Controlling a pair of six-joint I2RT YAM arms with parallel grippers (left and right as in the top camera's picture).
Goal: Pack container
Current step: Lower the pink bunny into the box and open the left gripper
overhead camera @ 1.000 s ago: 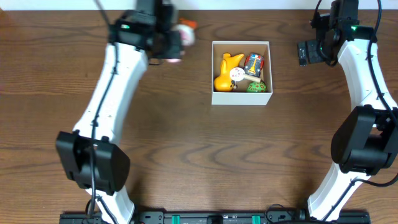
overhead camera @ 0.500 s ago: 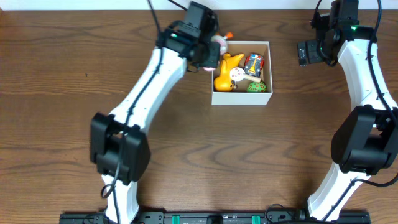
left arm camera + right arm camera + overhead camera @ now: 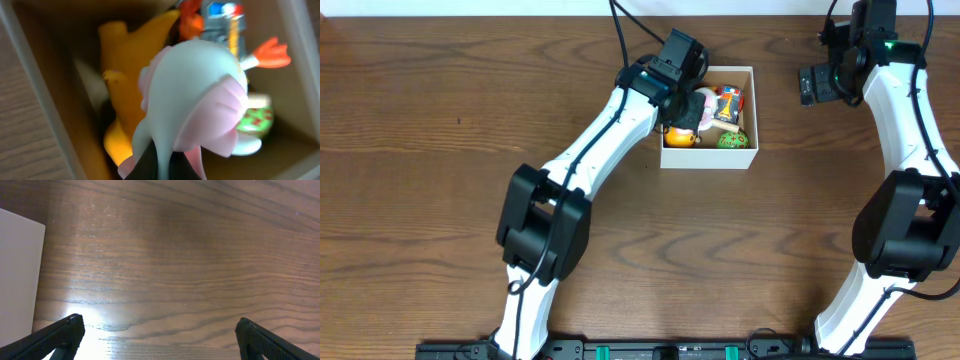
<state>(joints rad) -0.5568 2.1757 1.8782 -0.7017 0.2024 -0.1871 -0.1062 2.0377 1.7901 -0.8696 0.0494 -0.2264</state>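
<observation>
Over the container (image 3: 708, 158), sitting toward one o'clock on the table (image 3: 420, 150), the left gripper (image 3: 161, 167) is hanging, having swung in from eleven o'clock, pinching a white-and-pink toy (image 3: 195, 95). At two o'clock the right gripper (image 3: 815, 85) is waiting, fingers spread wide.

We find the overhead view looking straight down on the brown wooden bench (image 3: 420, 150). The left wrist view peers closely into the square white cardboard box (image 3: 710, 158), shared with overhead; the right wrist view faces bench, close.
</observation>
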